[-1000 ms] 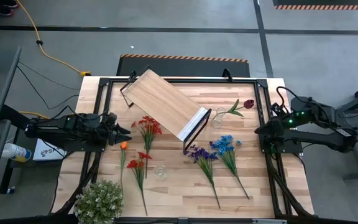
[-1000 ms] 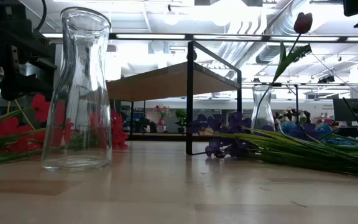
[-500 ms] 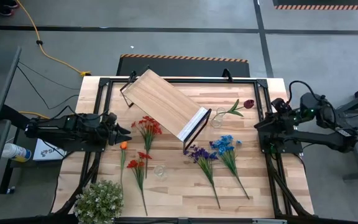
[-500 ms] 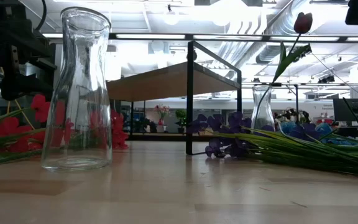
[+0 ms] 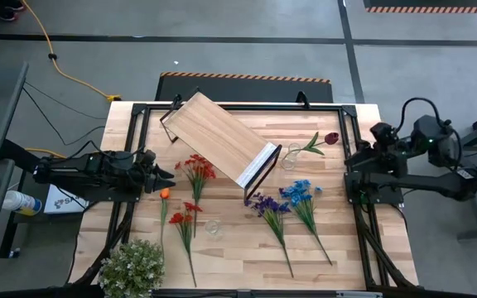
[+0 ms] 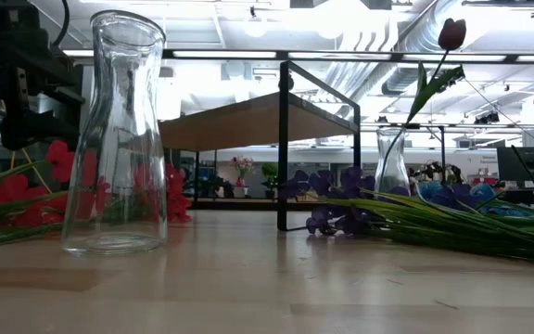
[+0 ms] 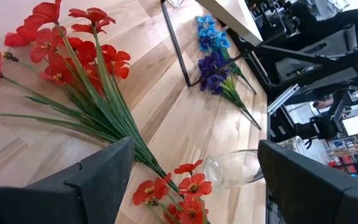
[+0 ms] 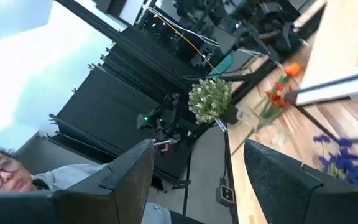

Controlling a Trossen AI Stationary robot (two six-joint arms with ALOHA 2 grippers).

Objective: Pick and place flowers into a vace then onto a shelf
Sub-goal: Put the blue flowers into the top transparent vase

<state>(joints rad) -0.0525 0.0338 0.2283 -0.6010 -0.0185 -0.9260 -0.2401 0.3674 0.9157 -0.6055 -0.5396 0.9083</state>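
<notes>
High view: red flowers (image 5: 195,169), purple (image 5: 265,204) & blue sprigs (image 5: 299,192) lie on table (image 5: 247,248); dark red bloom (image 5: 331,138) stands in small vase (image 5: 290,157) beside angled shelf (image 5: 218,137). Left gripper (image 5: 162,174) spread wide, empty, by reds. Right gripper (image 5: 364,151) at table edge, fingers apart w/ nothing held.

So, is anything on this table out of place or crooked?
Yes. The shelf sits slanted across the table, not square with its edges. The flowers lie loose on the wood, and only the dark red one stands in a vase.
</notes>
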